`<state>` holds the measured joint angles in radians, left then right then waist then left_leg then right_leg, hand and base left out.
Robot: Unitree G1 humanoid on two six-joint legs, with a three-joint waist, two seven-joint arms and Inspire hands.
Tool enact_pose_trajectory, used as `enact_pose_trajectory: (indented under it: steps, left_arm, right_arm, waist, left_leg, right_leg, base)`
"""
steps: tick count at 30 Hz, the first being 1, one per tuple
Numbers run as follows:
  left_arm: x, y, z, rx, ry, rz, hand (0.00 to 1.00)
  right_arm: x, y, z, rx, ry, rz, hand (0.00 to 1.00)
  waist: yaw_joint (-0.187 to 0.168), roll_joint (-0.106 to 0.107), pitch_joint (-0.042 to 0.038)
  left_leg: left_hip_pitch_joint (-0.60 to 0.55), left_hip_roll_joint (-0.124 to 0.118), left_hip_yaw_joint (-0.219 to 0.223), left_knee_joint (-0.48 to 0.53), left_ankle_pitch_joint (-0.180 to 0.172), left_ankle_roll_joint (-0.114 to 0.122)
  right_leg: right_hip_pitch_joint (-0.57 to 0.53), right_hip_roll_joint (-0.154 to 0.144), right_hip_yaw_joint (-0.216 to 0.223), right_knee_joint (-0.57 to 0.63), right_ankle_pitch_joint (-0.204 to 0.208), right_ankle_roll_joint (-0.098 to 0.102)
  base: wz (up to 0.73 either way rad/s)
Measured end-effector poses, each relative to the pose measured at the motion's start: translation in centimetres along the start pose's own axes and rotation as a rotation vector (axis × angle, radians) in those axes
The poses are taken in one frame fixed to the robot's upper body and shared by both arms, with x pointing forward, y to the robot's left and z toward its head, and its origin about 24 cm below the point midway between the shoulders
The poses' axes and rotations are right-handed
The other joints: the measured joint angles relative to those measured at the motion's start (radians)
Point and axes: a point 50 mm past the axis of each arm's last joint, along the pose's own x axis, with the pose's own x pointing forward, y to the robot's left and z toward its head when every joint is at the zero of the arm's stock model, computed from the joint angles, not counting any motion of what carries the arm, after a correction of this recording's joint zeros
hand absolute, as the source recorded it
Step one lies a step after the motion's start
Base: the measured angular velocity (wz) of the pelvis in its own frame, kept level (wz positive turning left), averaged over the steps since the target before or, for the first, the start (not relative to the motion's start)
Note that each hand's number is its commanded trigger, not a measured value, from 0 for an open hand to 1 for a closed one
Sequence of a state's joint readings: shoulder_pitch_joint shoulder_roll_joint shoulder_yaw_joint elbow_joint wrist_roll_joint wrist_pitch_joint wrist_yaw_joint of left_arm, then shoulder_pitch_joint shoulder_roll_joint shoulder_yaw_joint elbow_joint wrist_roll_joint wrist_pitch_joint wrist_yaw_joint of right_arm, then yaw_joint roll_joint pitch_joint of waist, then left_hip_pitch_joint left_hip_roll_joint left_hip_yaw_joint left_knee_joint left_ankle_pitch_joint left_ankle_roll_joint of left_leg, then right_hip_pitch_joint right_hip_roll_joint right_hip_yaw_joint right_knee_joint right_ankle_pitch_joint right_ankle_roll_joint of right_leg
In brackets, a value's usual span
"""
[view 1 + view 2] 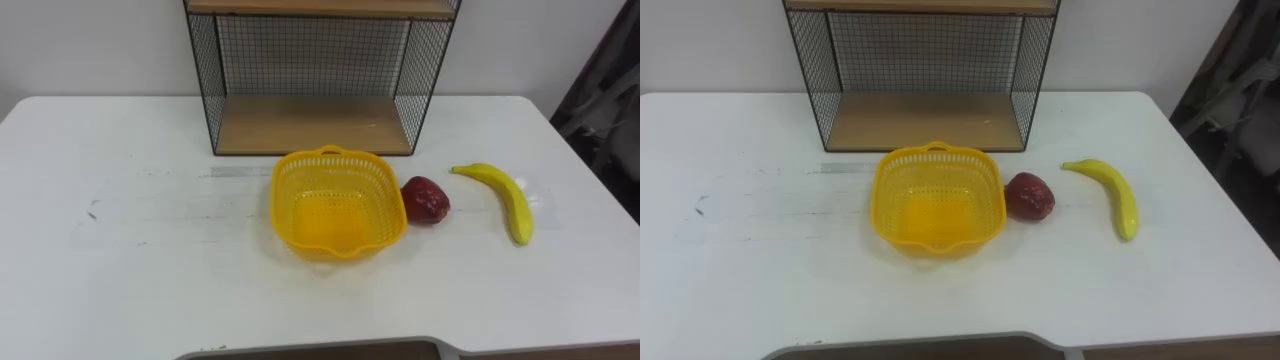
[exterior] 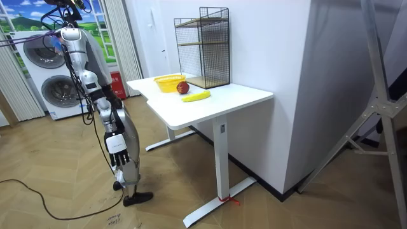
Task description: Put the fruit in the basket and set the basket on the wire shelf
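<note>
The banana [image 1: 503, 198] lay right of the empty basket [image 1: 338, 156], lengthwise toward me, the red fruit [image 1: 425, 200] between them, favouring my right robot hand, whose grip was fully open.

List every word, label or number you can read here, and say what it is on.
None can be read.
Yellow basket, red fruit, banana, wire shelf, white table: no print shows.
Washing machines in the room view: any print is too small to read.
</note>
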<state>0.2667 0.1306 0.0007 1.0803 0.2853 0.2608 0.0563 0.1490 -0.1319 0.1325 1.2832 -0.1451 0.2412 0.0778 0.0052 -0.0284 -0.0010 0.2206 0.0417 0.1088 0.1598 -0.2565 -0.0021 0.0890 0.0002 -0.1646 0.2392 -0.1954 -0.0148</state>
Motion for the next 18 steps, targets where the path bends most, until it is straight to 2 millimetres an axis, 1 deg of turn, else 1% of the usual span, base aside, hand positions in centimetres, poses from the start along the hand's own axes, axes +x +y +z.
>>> enact_pose_trajectory:
  steps: [7, 15, 18]
  left_arm:
    - [0.03, 0.26, -0.18, -0.054, 0.009, 0.012, 0.0]
    - [0.05, 0.6, -0.23, -0.092, 0.008, 0.029, 0.0]
    - [0.06, 0.64, -0.21, -0.094, 0.008, 0.032, 0.0]
  right_arm:
    - [0.0, 0.0, 0.05, 0.002, -0.001, 0.003, 0.0]
    - [-0.01, -0.15, 0.08, 0.091, -0.008, 0.007, 0.0]
    - [-0.01, -0.2, 0.05, 0.112, -0.008, 0.0, 0.0]
  waist:
    - [0.001, -0.001, 0.0002]
    - [0.004, -0.003, -0.0004]
    - [0.004, 0.001, -0.0022]
  left_leg:
    - [-0.002, 0.0, -0.002, -0.001, 0.0, 0.0]
    - [-0.003, 0.0, -0.001, -0.002, 0.0, 0.0]
    - [-0.003, 0.0, 0.0, -0.003, 0.0, 0.0]
  right_leg:
    - [-0.003, 0.0, -0.002, 0.0, 0.0, 0.0]
    - [-0.004, 0.001, 0.001, 0.0, 0.0, 0.0]
    - [-0.004, 0.002, 0.003, 0.0, 0.0, 0.0]
  base:
    - [0.0]
    - [0.0]
    - [0.0]
